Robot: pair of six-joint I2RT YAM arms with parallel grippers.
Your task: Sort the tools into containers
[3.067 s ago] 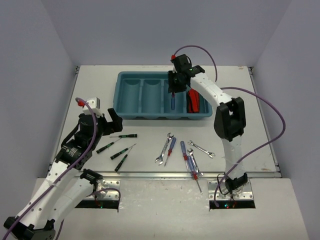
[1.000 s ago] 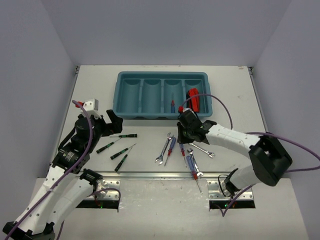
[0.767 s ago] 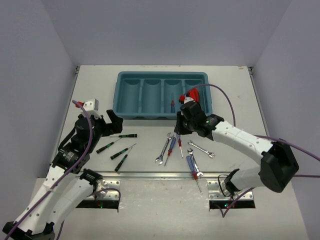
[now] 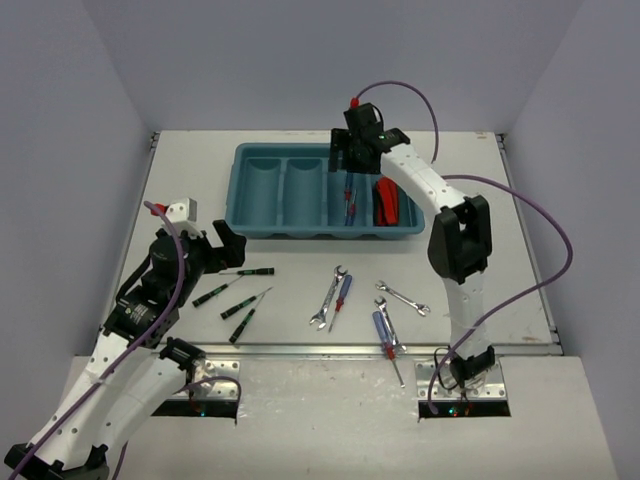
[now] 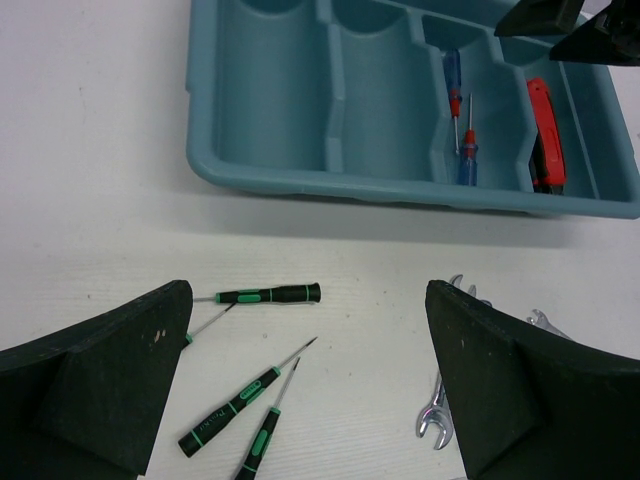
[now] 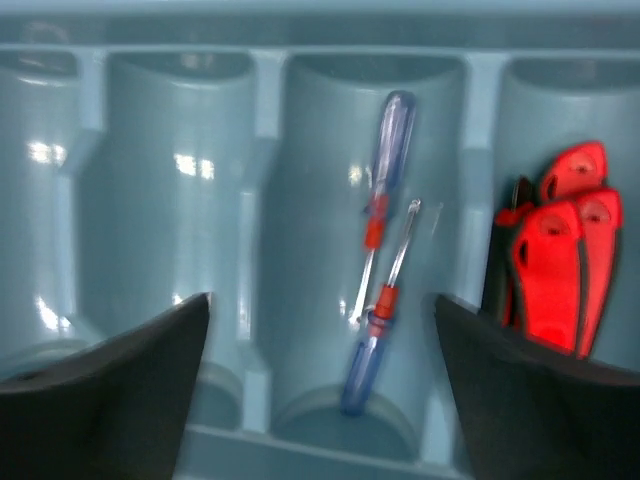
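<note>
The teal tray (image 4: 262, 226) stands at the back of the table. Its third compartment holds two blue-handled screwdrivers (image 4: 348, 203), seen lying loose in the right wrist view (image 6: 372, 350). The fourth holds the red-and-black pliers (image 4: 385, 203). My right gripper (image 4: 350, 160) hovers open and empty over the third compartment (image 6: 320, 390). My left gripper (image 4: 225, 245) is open and empty above the black-and-green precision screwdrivers (image 5: 268, 294). On the table lie silver wrenches (image 4: 327, 297) and two blue screwdrivers (image 4: 341, 293).
The tray's two left compartments (image 4: 264, 190) hold nothing. Another wrench (image 4: 403, 299) and a blue screwdriver (image 4: 384, 333) lie at the front right, near the table's front edge. Grey walls stand close on the left, back and right.
My right gripper took a blue screwdriver from the table, carried it back over the tray and let it go in the third compartment, which now holds two. The left arm has not moved.
</note>
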